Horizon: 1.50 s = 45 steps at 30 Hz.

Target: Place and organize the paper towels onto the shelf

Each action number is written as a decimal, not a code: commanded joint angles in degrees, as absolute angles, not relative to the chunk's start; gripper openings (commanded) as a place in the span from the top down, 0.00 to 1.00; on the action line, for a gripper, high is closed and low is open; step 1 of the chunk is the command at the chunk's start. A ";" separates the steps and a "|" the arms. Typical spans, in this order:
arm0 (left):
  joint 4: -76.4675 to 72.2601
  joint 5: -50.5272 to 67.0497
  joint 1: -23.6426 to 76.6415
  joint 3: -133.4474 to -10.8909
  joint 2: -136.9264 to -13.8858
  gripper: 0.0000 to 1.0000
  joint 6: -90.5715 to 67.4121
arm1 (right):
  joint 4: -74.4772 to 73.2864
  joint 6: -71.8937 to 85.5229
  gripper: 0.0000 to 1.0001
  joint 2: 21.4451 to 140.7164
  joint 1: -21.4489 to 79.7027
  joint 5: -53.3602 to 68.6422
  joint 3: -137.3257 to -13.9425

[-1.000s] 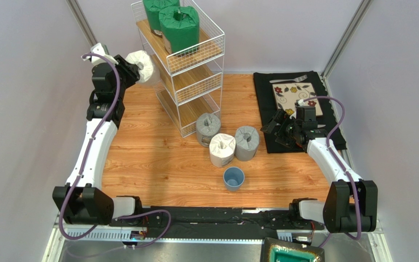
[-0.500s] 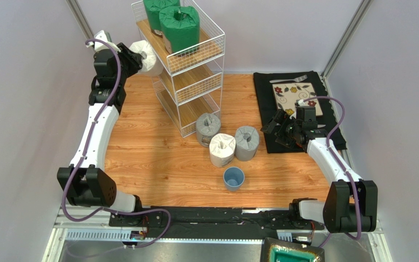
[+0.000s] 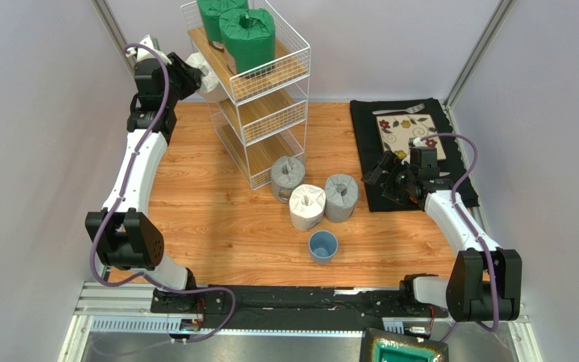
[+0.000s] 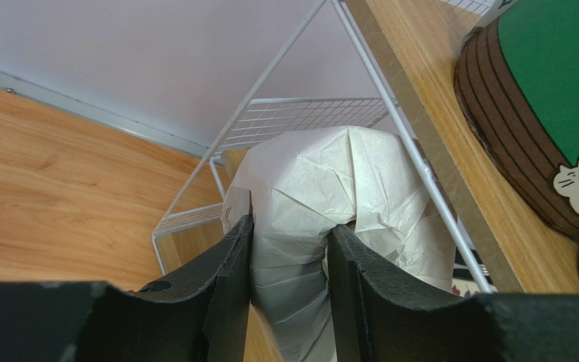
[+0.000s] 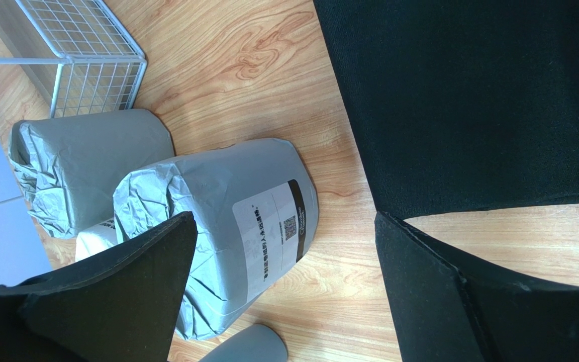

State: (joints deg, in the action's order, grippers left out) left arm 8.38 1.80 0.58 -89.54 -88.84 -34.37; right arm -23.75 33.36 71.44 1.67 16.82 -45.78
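Wood table (image 3: 217,219). Left gripper (image 4: 289,234) pinches white roll (image 4: 323,181) tight by paper top, just beside shelf (image 3: 270,113) left side. Should ease roll past wires (image 4: 413,158), set it flat, then let go. Right gripper (image 5: 285,226) wide open, empty.

The left arm (image 3: 130,173) and the right arm (image 3: 451,215) look alike: each has a white tapered link between blocky black joints, a looping purple cable (image 3: 471,160), and matt black wedge-shaped fingers (image 4: 217,286) with what may be foam facing.
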 commanded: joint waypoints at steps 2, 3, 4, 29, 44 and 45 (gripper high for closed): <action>5.80 5.53 0.35 -95.70 -90.26 0.55 -36.39 | -23.38 32.61 0.09 70.93 1.14 16.17 -46.76; 6.24 6.32 0.35 -96.32 -90.87 0.55 -36.47 | -23.38 32.69 0.09 70.93 1.14 16.26 -46.76; 6.68 6.76 0.35 -96.76 -91.05 0.55 -36.47 | -23.47 32.61 0.09 71.01 1.14 16.26 -46.76; 8.52 13.18 0.35 -100.19 -93.25 0.54 -37.35 | -23.64 32.61 0.09 71.10 1.05 16.35 -46.76; 12.04 13.97 0.35 -100.64 -91.93 0.53 -35.77 | -23.11 33.22 0.09 71.89 1.05 17.14 -46.85; 11.95 14.41 -0.95 -100.63 -92.28 0.53 -36.03 | -23.12 33.14 0.09 71.72 1.05 17.05 -46.85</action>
State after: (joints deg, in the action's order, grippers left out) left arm 15.07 12.08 0.58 -98.41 -93.89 -35.64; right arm -23.77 33.36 71.83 1.30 16.67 -45.78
